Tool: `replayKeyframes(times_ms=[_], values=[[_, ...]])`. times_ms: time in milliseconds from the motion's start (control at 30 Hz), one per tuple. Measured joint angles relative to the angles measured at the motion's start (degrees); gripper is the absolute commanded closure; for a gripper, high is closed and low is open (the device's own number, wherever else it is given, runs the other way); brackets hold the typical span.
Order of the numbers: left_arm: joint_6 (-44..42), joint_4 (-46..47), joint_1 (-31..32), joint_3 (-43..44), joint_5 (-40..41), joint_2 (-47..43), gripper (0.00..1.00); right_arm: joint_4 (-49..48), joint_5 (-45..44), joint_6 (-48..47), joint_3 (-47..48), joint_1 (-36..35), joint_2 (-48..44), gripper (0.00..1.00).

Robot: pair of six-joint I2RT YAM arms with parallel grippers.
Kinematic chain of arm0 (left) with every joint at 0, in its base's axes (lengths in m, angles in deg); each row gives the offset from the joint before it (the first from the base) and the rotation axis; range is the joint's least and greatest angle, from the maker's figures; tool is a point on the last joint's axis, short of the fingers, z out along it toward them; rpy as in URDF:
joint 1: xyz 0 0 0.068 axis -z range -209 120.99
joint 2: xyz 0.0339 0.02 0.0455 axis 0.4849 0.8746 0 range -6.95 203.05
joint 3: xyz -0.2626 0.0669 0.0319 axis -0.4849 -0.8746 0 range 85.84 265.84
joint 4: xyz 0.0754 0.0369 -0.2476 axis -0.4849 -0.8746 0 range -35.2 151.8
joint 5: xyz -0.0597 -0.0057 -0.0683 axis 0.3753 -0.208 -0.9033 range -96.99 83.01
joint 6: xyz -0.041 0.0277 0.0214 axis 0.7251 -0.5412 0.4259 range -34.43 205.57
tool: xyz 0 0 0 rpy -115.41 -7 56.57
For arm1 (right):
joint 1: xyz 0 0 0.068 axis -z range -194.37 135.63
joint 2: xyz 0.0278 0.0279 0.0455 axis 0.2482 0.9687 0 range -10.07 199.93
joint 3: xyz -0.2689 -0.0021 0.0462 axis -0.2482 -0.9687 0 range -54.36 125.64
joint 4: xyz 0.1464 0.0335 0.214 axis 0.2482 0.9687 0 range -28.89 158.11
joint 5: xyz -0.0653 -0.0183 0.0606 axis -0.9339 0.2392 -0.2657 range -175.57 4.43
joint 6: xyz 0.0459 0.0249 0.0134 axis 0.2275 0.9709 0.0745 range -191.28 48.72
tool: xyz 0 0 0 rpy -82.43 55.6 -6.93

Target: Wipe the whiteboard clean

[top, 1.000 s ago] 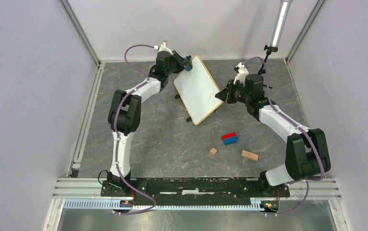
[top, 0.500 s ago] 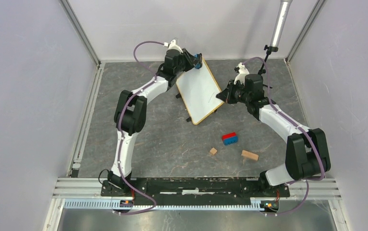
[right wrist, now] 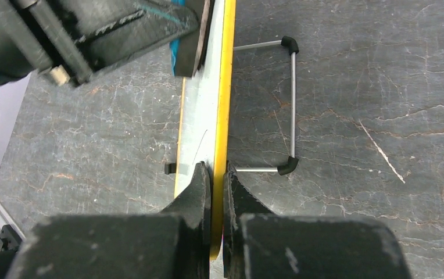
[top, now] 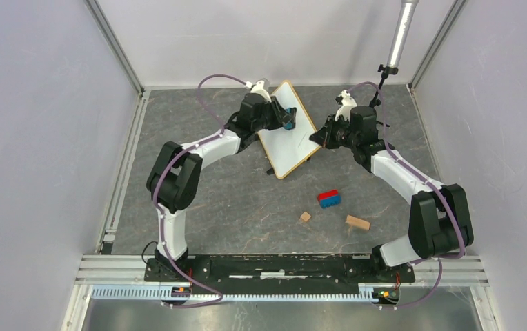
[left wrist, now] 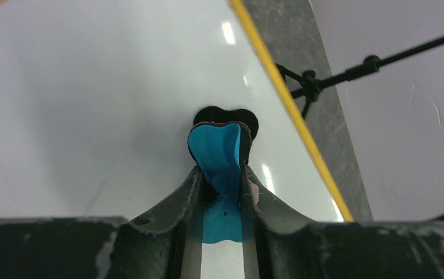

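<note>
The whiteboard (top: 290, 134), white with a light wooden frame, stands tilted near the back middle of the table. My right gripper (top: 321, 136) is shut on its right frame edge (right wrist: 225, 104). My left gripper (top: 287, 117) is shut on a blue eraser (left wrist: 221, 152) with a black pad, pressed on the board's white face (left wrist: 92, 87). In the right wrist view the eraser (right wrist: 186, 52) touches the board near its far end. A faint thin mark (right wrist: 199, 142) shows on the board.
A red and blue block (top: 328, 198), a small wooden cube (top: 305, 216) and a wooden block (top: 357, 222) lie on the grey table in front of the board. A camera pole (top: 399, 34) stands at the back right. Walls close in on both sides.
My left gripper moved right and then toward me across the board's face with the eraser. The board tilted a little more upright. The right arm stayed on the board's edge.
</note>
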Motion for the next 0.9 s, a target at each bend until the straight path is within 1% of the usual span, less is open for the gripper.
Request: replayKeyframes(times_ms=[167, 300, 467, 600, 667, 800, 900], values=[[-4.1, -1.8, 5.9, 1.3, 0.5, -2.4, 0.92, 0.4, -0.4, -0.1, 0.0, 0.1, 0.0, 1.0], [-4.2, -1.7, 9.6, 0.6, 0.5, -4.5, 0.93, 0.5, -0.4, -0.3, 0.0, 0.1, 0.0, 1.0], [-3.5, 0.0, 9.2, -3.4, 0.7, -6.8, 0.93, 0.2, 0.6, -0.7, 0.0, 0.0, -0.2, 1.0], [-2.7, -1.2, 8.3, -10.9, 0.7, -10.9, 0.92, -0.5, 1.3, -1.3, 0.1, -0.2, -0.2, 1.0], [-2.6, -3.6, 8.0, -14.2, 0.9, -13.1, 0.92, -0.7, 1.8, -1.6, 0.3, -0.3, -0.2, 0.95], [-2.6, -12.0, 7.4, -20.0, 4.0, -18.9, 0.9, -1.0, 3.2, -3.1, 1.4, -1.6, -0.2, 0.76], [-2.7, -17.8, 7.0, -25.2, 8.0, -25.2, 0.89, -0.6, 3.3, -5.2, 1.9, -2.6, -0.2, 0.64]])
